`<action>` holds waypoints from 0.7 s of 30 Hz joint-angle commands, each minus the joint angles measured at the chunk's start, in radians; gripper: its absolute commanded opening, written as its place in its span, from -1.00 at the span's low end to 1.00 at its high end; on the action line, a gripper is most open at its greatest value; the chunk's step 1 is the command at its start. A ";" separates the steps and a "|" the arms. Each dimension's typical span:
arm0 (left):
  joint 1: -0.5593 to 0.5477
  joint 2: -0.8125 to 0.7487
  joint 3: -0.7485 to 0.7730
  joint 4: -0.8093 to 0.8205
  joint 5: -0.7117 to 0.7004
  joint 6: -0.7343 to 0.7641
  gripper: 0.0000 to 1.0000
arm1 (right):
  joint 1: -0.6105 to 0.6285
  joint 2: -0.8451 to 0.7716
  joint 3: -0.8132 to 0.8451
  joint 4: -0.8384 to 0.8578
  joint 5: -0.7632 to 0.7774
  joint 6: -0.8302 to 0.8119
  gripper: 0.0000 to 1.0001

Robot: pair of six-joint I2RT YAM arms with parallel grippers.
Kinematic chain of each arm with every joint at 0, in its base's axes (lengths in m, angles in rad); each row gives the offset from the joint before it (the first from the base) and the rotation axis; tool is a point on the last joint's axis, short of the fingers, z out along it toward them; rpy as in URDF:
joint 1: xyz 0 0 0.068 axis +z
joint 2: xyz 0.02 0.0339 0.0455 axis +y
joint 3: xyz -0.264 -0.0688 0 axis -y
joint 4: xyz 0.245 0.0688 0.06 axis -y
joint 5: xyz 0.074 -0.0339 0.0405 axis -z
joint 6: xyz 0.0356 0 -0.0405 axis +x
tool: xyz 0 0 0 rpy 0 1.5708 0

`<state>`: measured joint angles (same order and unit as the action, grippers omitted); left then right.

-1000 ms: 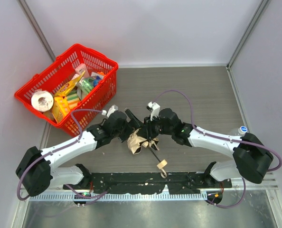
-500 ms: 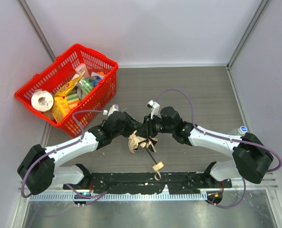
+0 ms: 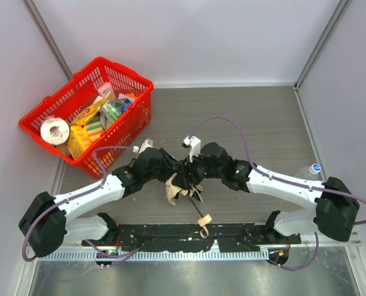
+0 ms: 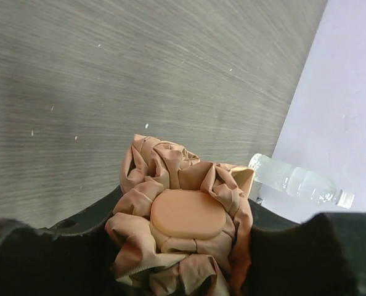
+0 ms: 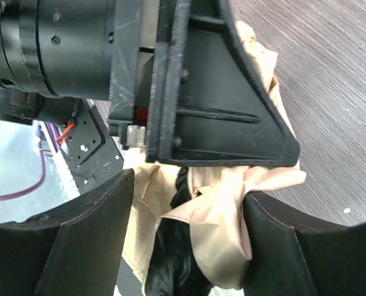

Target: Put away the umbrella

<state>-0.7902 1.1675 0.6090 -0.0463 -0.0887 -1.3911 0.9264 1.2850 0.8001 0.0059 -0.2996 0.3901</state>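
Observation:
The beige umbrella (image 3: 175, 187) is held folded and bunched above the table between my two arms, its thin black shaft (image 3: 195, 208) running to the tan handle (image 3: 204, 220) near the front edge. My left gripper (image 3: 172, 175) is shut on the canopy end; in its wrist view the round tan cap and crumpled fabric (image 4: 189, 213) fill the gap between the jaws of that gripper (image 4: 186, 253). My right gripper (image 5: 189, 240) stands open around loose beige fabric (image 5: 232, 209), which touches its right finger (image 5: 300, 246). In the top view the right gripper (image 3: 187, 179) is pressed close to the left one.
A red basket (image 3: 129, 75) holding groceries stands at the back left, near the left arm. A clear bottle (image 3: 314, 168) rests by the right wall, also visible as a bottle (image 4: 300, 182) in the left wrist view. Black mounting rail (image 3: 183, 237) runs along the front edge.
My left gripper has closed on the umbrella's canopy end. My right gripper has opened its jaws and shifted slightly toward the front. The umbrella's handle has moved a little toward the front edge.

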 commanded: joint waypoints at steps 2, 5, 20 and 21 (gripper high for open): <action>-0.004 0.049 0.150 -0.205 -0.026 -0.046 -1.00 | 0.150 0.014 0.129 -0.072 0.218 -0.106 0.36; -0.003 0.075 0.202 -0.303 -0.042 -0.091 -1.00 | 0.210 0.054 0.180 -0.136 0.344 -0.158 0.36; -0.003 0.067 0.233 -0.374 -0.013 -0.195 -1.00 | 0.333 0.208 0.208 -0.106 0.626 -0.237 -0.08; -0.004 0.064 0.232 -0.377 -0.008 -0.203 -1.00 | 0.331 0.211 0.211 -0.098 0.613 -0.237 -0.20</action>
<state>-0.7761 1.2434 0.7815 -0.4553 -0.1089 -1.5295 1.2385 1.4746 0.9688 -0.2138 0.3290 0.2218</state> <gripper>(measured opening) 0.462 0.509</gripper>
